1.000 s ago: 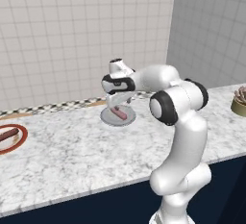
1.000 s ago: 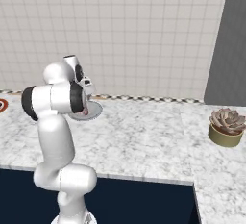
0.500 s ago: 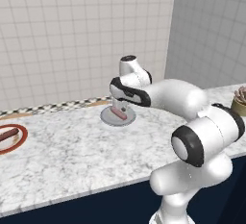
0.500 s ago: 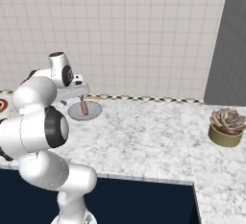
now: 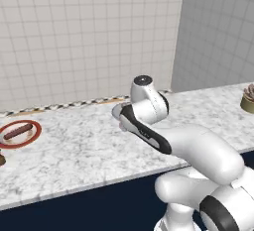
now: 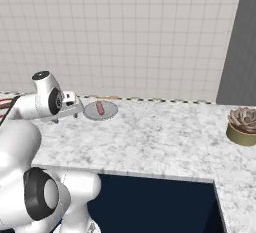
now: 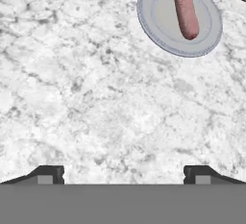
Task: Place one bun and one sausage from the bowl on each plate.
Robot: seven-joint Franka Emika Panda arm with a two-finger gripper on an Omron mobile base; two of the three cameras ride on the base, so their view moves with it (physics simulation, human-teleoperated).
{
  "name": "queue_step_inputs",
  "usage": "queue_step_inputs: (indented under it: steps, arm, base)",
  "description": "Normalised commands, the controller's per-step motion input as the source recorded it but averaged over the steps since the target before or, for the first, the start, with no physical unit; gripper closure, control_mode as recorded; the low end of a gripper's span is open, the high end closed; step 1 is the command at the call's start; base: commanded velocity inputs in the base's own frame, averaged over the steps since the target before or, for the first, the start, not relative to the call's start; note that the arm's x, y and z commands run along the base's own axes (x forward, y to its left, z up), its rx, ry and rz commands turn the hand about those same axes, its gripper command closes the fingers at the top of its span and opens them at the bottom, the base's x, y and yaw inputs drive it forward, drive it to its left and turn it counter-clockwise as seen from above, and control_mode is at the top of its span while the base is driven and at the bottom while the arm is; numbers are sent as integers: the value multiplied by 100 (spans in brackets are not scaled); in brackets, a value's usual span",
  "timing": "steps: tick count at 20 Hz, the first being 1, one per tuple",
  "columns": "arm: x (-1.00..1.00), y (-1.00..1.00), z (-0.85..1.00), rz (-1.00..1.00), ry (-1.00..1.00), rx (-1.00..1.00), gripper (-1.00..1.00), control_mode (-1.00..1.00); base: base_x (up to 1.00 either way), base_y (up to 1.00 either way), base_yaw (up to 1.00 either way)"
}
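Observation:
The grey plate (image 7: 158, 23) lies on the marble counter with one sausage (image 7: 186, 9) on it; both also appear in the right base view, plate (image 6: 111, 111) and sausage (image 6: 100, 108). My gripper (image 7: 123, 177) is open over bare counter, short of the plate, with nothing between its fingers. From the right base view the gripper (image 6: 70, 111) hangs just left of that plate. The white red-rimmed plate (image 5: 31, 138) sits at the far left with a sausage (image 5: 17, 131) on it. The bowl and the buns are out of view.
A potted succulent (image 6: 242, 124) stands at the counter's right end by the grey wall. A dark sliver (image 5: 1, 159) at the left edge is too small to tell. The counter's front edge drops to dark blue cabinets.
The arm has swung from above the grey plate to the left and nearer the base, with the hand pulling off the plate. The sausage stays on the grey plate. The jaws stay open.

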Motion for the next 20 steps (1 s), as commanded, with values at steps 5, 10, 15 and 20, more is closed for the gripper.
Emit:
queue_step_inputs:
  steps: [5, 10, 15, 20]
  arm:
    - [0, 0, 0, 0, 0, 0, -100, 100]
    - [0, 0, 0, 0, 0, 0, -100, 100]
    - [0, 0, 0, 0, 0, 0, -100, 100]
    - [0, 0, 0, 0, 0, 0, -100, 100]
  base:
    - [-45, 100, 1]
    - [0, 100, 0]
    - [14, 100, 0]
    - [59, 95, 0]
